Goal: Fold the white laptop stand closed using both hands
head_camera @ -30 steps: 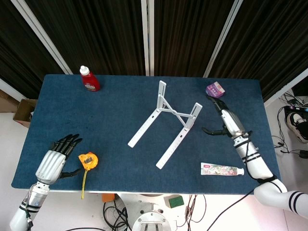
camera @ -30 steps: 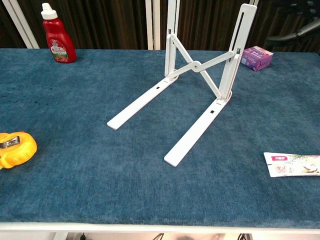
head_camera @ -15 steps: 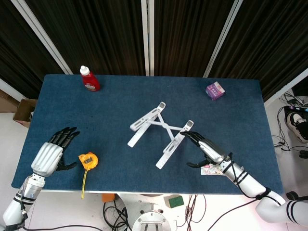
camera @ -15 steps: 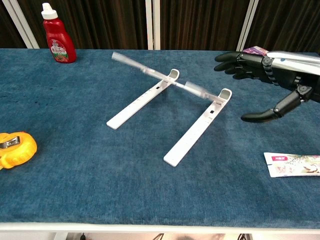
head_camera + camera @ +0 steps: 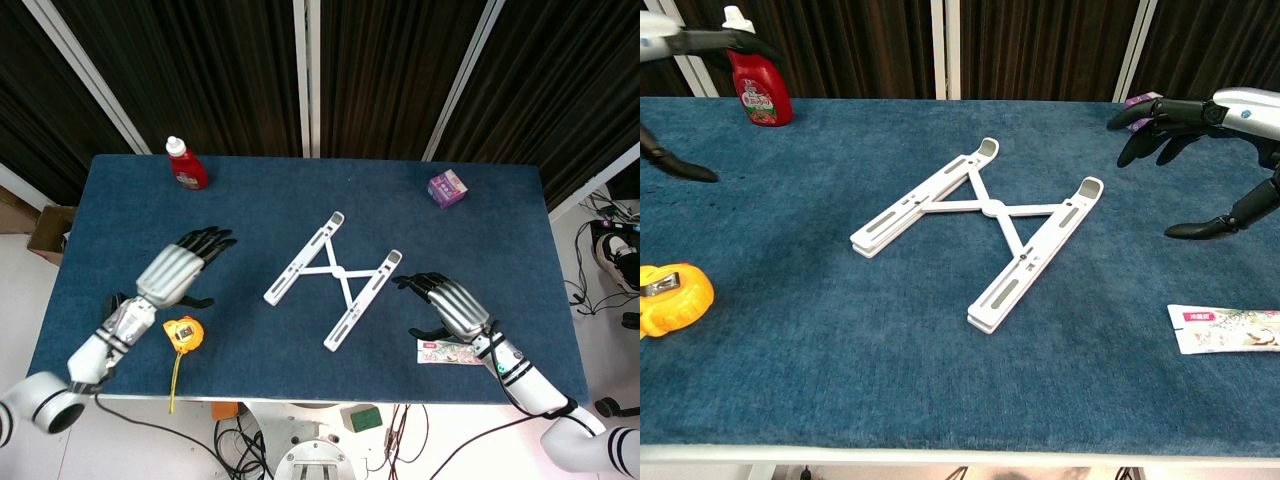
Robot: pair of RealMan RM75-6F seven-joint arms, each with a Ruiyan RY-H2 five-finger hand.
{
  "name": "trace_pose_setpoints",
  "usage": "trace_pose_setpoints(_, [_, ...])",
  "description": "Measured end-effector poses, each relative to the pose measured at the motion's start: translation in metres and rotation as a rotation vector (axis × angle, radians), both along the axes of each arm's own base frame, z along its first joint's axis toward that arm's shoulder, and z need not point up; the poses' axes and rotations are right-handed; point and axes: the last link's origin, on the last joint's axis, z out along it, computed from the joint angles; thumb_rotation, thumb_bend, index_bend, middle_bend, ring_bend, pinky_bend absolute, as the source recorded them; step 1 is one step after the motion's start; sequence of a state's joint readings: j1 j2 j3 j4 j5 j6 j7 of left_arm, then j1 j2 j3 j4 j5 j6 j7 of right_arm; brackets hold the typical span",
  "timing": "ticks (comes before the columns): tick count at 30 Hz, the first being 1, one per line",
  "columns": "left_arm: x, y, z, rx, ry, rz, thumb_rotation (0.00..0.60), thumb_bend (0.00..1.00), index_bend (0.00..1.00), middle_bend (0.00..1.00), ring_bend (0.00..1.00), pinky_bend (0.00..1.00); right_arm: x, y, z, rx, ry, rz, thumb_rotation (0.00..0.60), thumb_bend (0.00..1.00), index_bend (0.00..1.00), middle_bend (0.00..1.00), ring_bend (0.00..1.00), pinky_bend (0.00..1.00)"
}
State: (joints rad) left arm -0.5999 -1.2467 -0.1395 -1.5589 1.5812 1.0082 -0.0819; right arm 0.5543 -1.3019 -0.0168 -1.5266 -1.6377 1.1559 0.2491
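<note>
So the white laptop stand [image 5: 333, 279] lies flat mid-table, its uprights down but its two rails still splayed wide on the cross-brace. Your left hand [image 5: 178, 270] hovers well to its left, fingers spread, empty. Your right hand [image 5: 452, 305] hangs just beside the right rail, also spread, touching nothing. What's left, I'd judge: push the rails together.

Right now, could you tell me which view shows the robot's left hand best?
The head view: the whole left hand shows there, fingers spread above the table, holding nothing. The chest view catches only dark fingertips at its left edge.
</note>
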Motion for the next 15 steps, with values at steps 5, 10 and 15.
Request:
trace_pose_setpoints(5, [0.037, 0.04, -0.048, -0.06, 0.047, -0.043, 0.6, 0.0, 0.1, 0.07, 0.04, 0.14, 0.003, -0.006, -0.011, -0.148, 0.203, 0.1, 0.6, 0.0, 0.5, 0.56, 0.5, 0.61])
trace_pose_setpoints(10, [0.06, 0.073, -0.09, -0.075, 0.117, -0.048, 0.6, 0.0, 0.1, 0.07, 0.04, 0.14, 0.0, -0.022, -0.032, -0.249, 0.343, 0.105, 0.6, 0.0, 0.55, 0.62, 0.55, 0.67])
trace_pose_setpoints(15, [0.066, 0.095, -0.119, -0.062, 0.165, -0.013, 0.6, 0.0, 0.09, 0.06, 0.04, 0.14, -0.002, -0.04, -0.05, -0.28, 0.367, 0.071, 0.6, 0.0, 0.61, 0.69, 0.64, 0.75])
